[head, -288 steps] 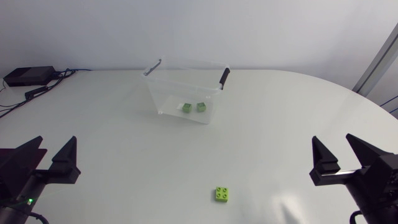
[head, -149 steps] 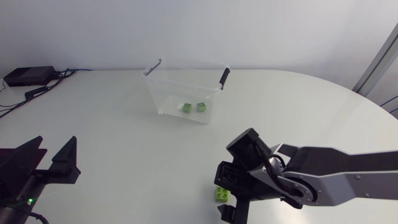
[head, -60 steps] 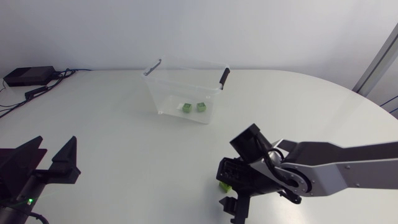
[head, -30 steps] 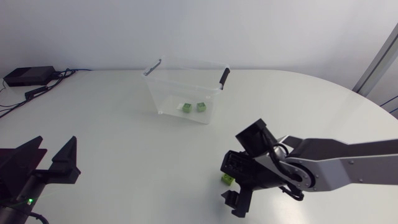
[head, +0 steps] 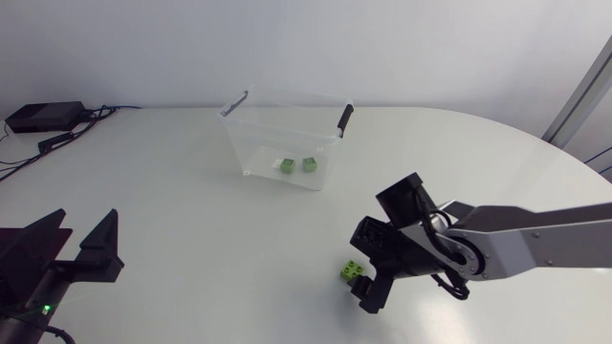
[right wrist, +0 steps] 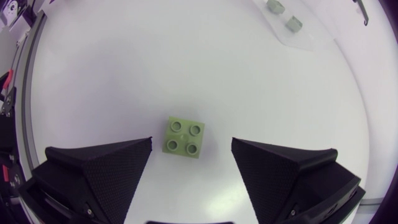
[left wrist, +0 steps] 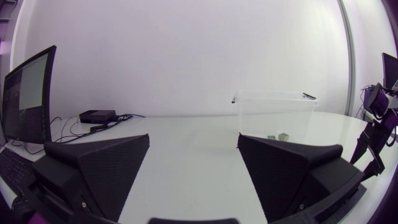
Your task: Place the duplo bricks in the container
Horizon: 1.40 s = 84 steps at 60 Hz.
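Left gripper [head: 84, 229] parked at the table's near left, fingers spread and empty | container [head: 277, 143] holds two small bricks [head: 297, 165] | loose brick [head: 353, 271] on the table, well short of the container | your right gripper [right wrist: 191, 143] has swung in from rest and straddles it, fingers wide, not touching: grasp comes next, I'd say.

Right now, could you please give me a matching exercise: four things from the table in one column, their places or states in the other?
1 loose green brick
2 two small bricks
3 left end effector
4 right end effector

A open, nothing between its fingers
B inside clear container
C on table, untouched
D open, astride the loose brick

Pairs: 1-C; 2-B; 3-A; 4-D
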Each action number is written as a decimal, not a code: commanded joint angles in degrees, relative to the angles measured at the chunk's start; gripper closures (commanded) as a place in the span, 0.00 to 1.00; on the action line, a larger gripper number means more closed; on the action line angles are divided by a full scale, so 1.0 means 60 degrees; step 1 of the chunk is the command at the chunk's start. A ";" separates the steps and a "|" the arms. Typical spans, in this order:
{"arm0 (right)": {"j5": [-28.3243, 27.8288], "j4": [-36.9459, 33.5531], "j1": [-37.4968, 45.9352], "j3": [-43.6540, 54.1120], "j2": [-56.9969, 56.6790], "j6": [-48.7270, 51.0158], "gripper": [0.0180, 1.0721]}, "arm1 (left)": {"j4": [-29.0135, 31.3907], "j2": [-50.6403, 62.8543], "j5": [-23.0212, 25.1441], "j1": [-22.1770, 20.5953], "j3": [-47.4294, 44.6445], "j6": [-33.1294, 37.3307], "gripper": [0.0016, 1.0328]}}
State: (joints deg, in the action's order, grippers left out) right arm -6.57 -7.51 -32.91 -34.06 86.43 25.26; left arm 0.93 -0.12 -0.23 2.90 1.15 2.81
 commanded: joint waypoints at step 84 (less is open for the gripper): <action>-0.0238 0.1310 0.1588 -0.7916 0.3026 -0.1690 0.18 | -0.0082 -0.0097 0.0053 0.0074 -0.0177 0.0045 0.04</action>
State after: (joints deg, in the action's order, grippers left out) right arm -7.70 0.67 -25.47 -80.07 101.86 18.39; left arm 0.93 -0.12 -0.23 2.90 1.15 2.81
